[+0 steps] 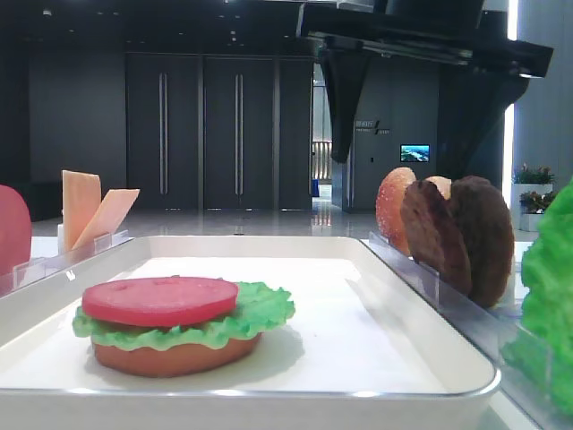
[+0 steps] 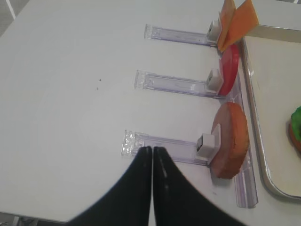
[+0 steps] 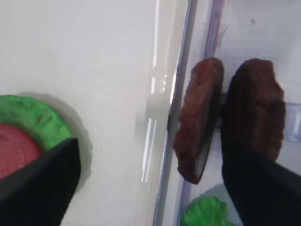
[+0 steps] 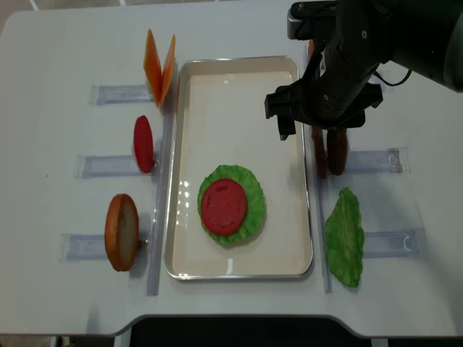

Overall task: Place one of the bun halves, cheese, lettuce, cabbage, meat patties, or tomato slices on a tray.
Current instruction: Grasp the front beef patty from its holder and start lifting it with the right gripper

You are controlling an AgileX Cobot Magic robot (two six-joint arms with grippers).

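Two dark brown meat patties [image 4: 327,153] stand on edge in a clear rack right of the white tray [image 4: 239,61]. My right gripper [image 4: 309,134] hangs open over them. In the right wrist view one patty [image 3: 197,122] lies between the fingers [image 3: 42,183], and the other patty [image 3: 256,103] is partly behind the right finger. On the tray sits a bun half [image 1: 175,356] under lettuce [image 4: 249,217] and a tomato slice [image 4: 223,205]. My left gripper [image 2: 152,149] is shut and empty over the left table. Cabbage is out of view.
Left of the tray, clear racks hold cheese [image 4: 159,65], a tomato slice [image 4: 143,143] and a bun half [image 4: 121,231]. Another bun half [image 1: 394,206] stands behind the patties. A lettuce leaf [image 4: 343,238] lies on the right front rack.
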